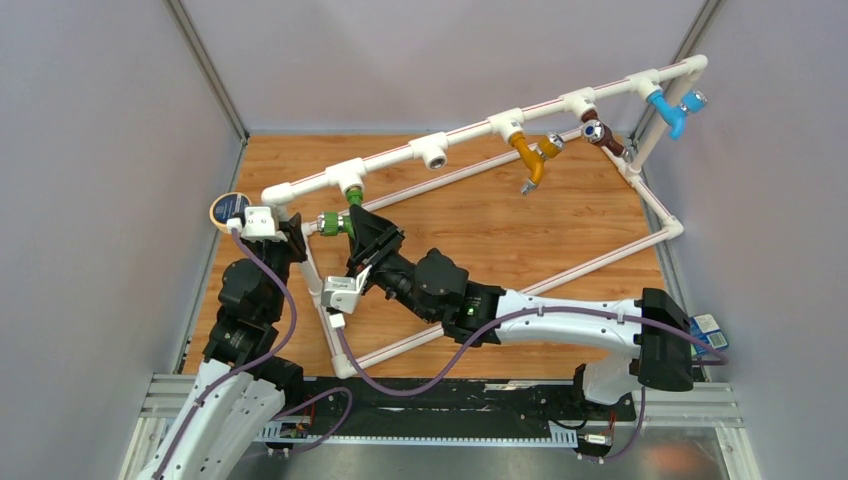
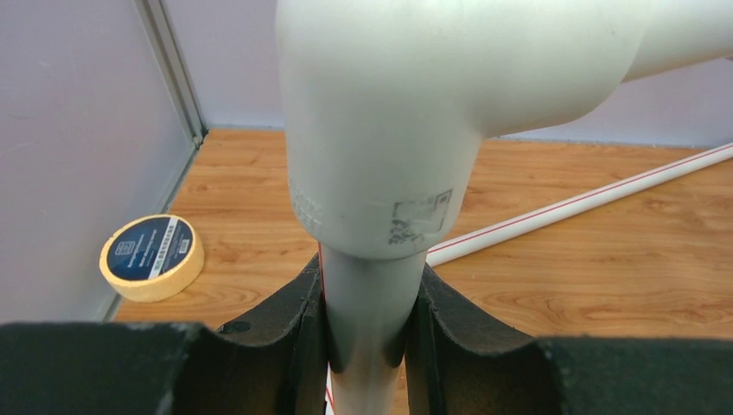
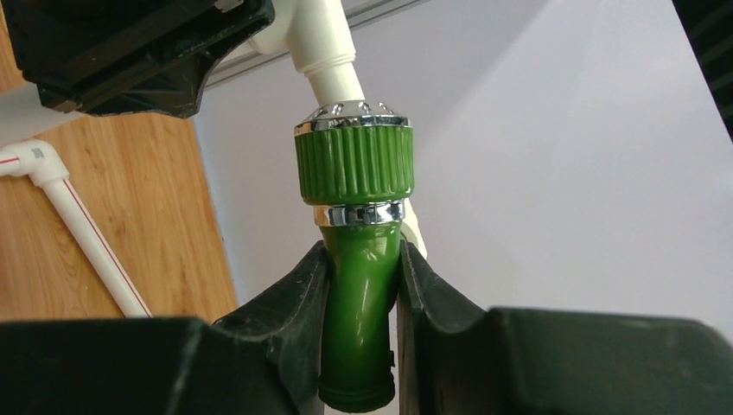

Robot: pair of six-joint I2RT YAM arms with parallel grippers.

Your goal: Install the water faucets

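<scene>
The green faucet (image 1: 330, 223) hangs under a white T fitting (image 1: 347, 178) at the left end of the raised pipe frame. My right gripper (image 1: 356, 222) is shut on its green body (image 3: 359, 285), just below the ribbed knob (image 3: 353, 164). My left gripper (image 1: 298, 232) is shut on the white pipe (image 2: 367, 320) right under the corner elbow (image 2: 389, 130). Further along the top pipe hang the orange faucet (image 1: 530, 155), the brown faucet (image 1: 603, 135) and the blue faucet (image 1: 668, 108).
A roll of tape (image 1: 228, 209) lies on the wooden table by the left wall, also in the left wrist view (image 2: 153, 256). One T fitting (image 1: 432, 152) on the top pipe carries no faucet. Grey walls enclose the table on three sides.
</scene>
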